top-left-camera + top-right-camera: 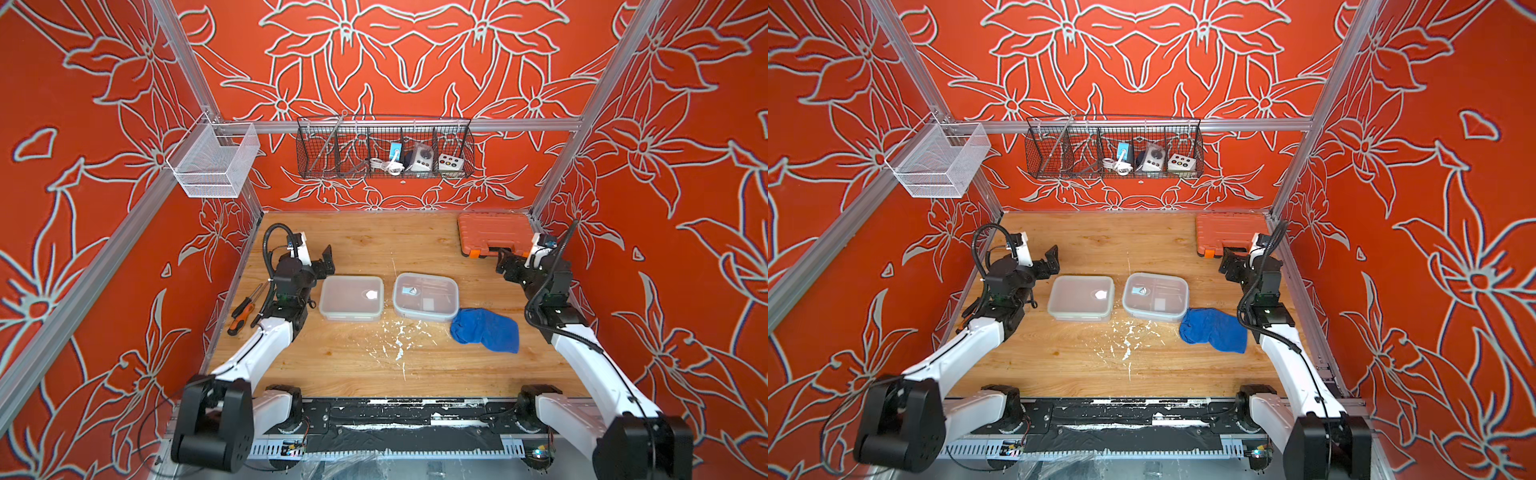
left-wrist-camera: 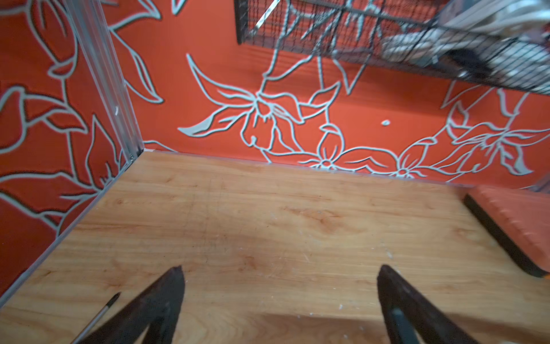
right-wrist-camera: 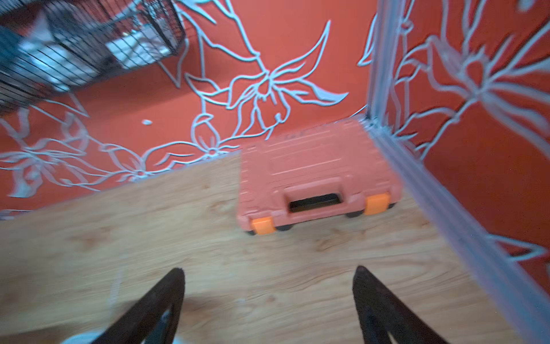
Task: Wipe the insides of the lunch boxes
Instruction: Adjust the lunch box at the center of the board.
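Hovering apart, your left gripper (image 2: 279, 271) and right gripper (image 3: 269, 269) are holding nothing, fingers spread; the plain lunch box (image 1: 351, 297) and divided lunch box (image 1: 426, 296) are sitting side by side between them, blue cloth (image 1: 486, 330) just beside the latter.

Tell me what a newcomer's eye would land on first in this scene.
The orange-red walls with big white flower outlines dominate, enclosing the wooden table on three sides. Mid-table, the left lunch box and right lunch box sit side by side, with a bright blue cloth crumpled beside the right one. An orange tool case lies in the far corner on the right arm's side.
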Controlling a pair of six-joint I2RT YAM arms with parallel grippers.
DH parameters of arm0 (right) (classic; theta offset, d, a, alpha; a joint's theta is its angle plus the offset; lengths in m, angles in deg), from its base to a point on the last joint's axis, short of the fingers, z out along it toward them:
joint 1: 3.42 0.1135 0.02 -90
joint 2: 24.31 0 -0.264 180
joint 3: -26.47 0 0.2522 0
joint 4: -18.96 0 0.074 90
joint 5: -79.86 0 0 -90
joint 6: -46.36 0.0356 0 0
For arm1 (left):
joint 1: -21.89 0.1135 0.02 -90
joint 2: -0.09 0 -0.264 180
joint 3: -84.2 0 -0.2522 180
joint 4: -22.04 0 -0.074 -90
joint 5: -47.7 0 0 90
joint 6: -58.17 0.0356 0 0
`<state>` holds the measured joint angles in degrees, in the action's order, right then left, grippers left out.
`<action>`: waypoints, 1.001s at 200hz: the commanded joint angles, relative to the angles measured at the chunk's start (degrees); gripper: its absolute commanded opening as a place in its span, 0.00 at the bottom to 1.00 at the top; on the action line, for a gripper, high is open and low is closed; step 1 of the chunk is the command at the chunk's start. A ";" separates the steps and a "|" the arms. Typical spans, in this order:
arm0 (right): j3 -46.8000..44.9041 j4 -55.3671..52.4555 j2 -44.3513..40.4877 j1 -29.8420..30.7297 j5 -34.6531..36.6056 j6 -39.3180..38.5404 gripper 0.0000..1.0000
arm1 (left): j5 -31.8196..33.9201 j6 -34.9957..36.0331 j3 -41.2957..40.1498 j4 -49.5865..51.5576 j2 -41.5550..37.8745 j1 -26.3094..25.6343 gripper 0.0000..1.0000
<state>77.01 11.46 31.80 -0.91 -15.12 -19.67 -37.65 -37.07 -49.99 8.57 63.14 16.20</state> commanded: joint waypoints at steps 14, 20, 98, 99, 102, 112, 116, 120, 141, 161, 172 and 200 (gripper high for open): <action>-1.39 -14.20 1.73 0.87 -15.21 19.28 0.84 | -0.32 -0.88 2.10 11.98 -4.92 -9.32 0.99; -1.83 -14.04 1.97 1.72 -16.09 20.43 0.84 | -0.91 -1.36 2.06 13.00 -5.24 -11.44 0.99; -5.31 -12.24 7.74 7.91 -18.39 25.29 0.83 | 2.62 -11.35 -1.05 15.05 -1.52 -30.33 0.99; -5.31 -12.24 7.85 7.93 -18.49 25.27 0.83 | 2.50 -11.45 -0.95 15.03 -1.35 -30.42 0.99; -5.31 -12.12 8.19 7.94 -18.69 25.17 0.83 | 2.09 -11.70 -0.88 14.89 -0.85 -30.81 0.99; -5.20 -11.39 9.58 7.96 -19.77 25.00 0.83 | 0.75 -12.37 -0.53 14.13 0.81 -32.14 0.99; -5.01 -11.09 10.26 7.97 -20.33 25.01 0.83 | 0.53 -12.44 -0.34 13.90 1.45 -32.73 0.99; -4.75 -10.69 10.93 8.10 -20.86 25.06 0.83 | 0.85 -12.51 -0.03 13.78 2.09 -33.28 0.99; -2.81 -10.47 14.59 8.82 -22.95 24.31 0.81 | 2.78 -13.94 0.99 13.40 5.07 -35.50 0.99; -1.59 -10.79 16.28 9.75 -22.65 23.58 0.81 | 1.53 -15.32 1.19 11.92 7.28 -36.20 0.99; -1.60 -10.28 16.49 10.13 -22.45 23.60 0.80 | 1.69 -16.62 0.91 11.26 8.61 -36.23 0.99; -1.08 -8.70 18.91 10.73 -23.42 24.11 0.79 | 1.91 -17.95 1.25 10.52 10.96 -36.23 0.99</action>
<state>74.17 0.40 48.81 9.16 -37.28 3.87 -35.99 -52.52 -50.10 21.08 72.67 -19.76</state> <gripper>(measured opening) 0.794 0.987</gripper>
